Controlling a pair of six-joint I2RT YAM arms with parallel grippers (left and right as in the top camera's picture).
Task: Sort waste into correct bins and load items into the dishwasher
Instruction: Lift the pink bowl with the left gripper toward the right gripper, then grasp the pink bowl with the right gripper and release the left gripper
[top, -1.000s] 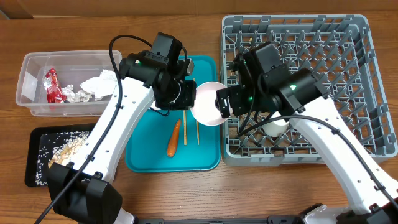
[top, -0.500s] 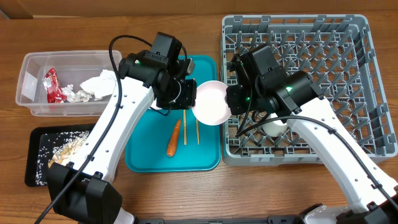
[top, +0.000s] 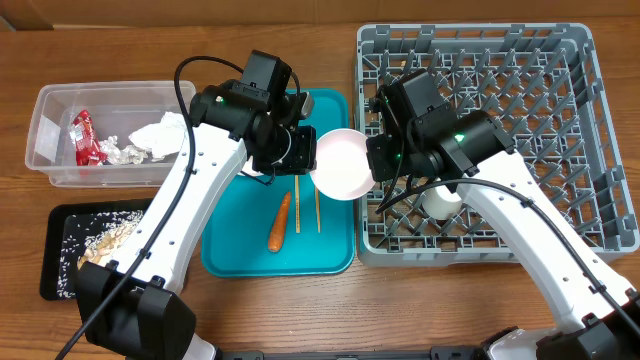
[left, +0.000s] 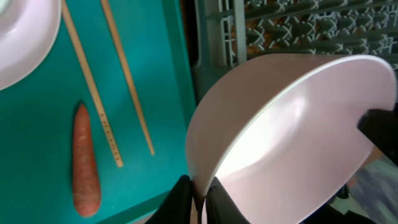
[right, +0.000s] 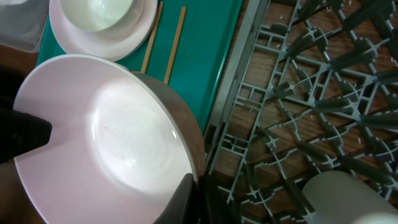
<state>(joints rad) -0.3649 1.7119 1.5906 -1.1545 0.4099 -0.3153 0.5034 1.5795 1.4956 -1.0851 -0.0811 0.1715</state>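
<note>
A white bowl (top: 342, 165) hangs tilted between the teal tray (top: 230, 250) and the grey dishwasher rack (top: 480, 34). My left gripper (top: 312, 160) is shut on its left rim, and the left wrist view shows the fingers pinching that rim (left: 200, 199). My right gripper (top: 372, 165) is shut on the opposite rim, which its wrist view shows too (right: 198, 199). An orange carrot (top: 280, 222) and two wooden chopsticks (top: 307, 205) lie on the teal tray. A plate carrying another bowl (right: 102, 25) sits at the tray's far end. A small white cup (top: 443, 205) stands in the rack.
The clear tub (top: 50, 120) at the left holds a red wrapper (top: 82, 137) and a crumpled napkin (top: 160, 135). The black tray (top: 60, 250) at the front left holds rice-like scraps (top: 105, 235). The rack's upright pegs stand close to the right of the bowl.
My right gripper has gone from wide open to shut on the bowl's right rim. The left gripper and the bowl have stayed in place.
</note>
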